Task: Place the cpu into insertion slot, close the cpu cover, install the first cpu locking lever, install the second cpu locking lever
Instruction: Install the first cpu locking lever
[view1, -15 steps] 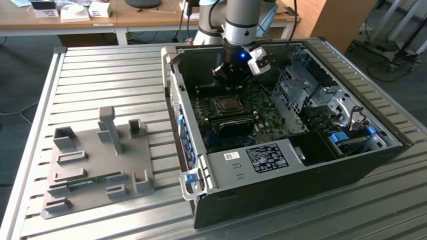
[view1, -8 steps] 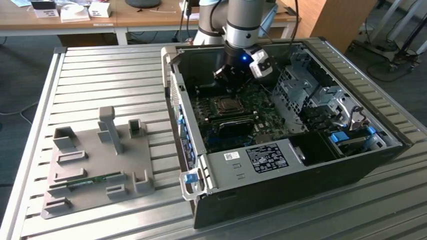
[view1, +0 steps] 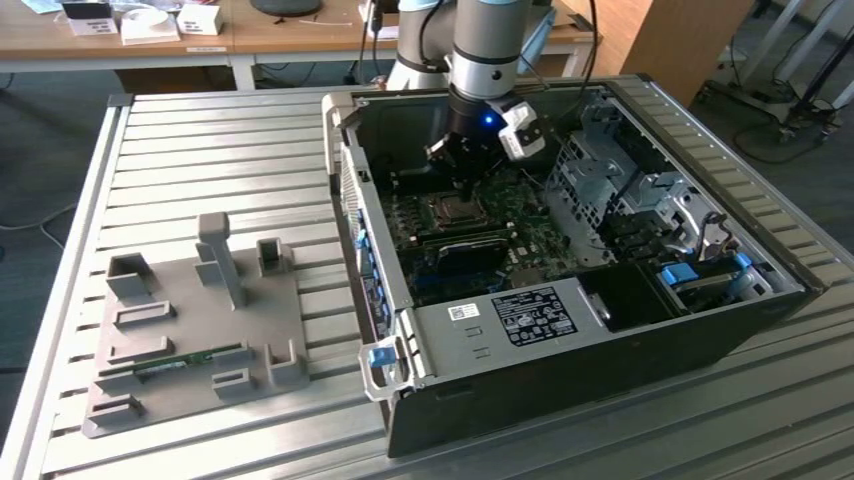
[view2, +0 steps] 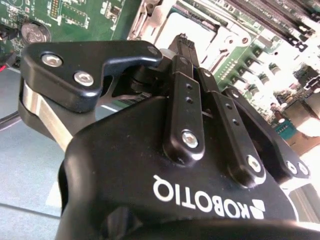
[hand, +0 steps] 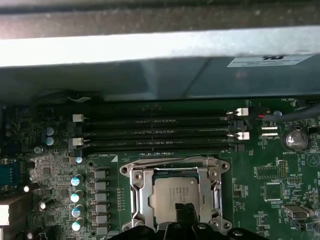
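The cpu (hand: 172, 192) lies flat in the insertion slot (view1: 454, 212) on the green motherboard inside the open grey computer case (view1: 574, 340). The silvery cpu cover (hand: 136, 195) is down around the chip, framing it. In the first wrist view my gripper (hand: 182, 211) hovers over the near edge of the chip. In the second wrist view the gripper (view2: 187, 42) points at the socket with its two black fingers (view2: 182, 100) pressed side by side, shut, nothing visible between them. In the exterior view the gripper (view1: 457, 178) hangs just above the socket.
Long black memory slots (hand: 155, 132) run beside the socket, with the case wall (hand: 150, 50) beyond them. Drive bays (view1: 641, 200) fill the case on the exterior view's right. A grey fixture tray (view1: 200, 320) holding a memory stick (view1: 167, 365) sits on the slatted table (view1: 200, 150).
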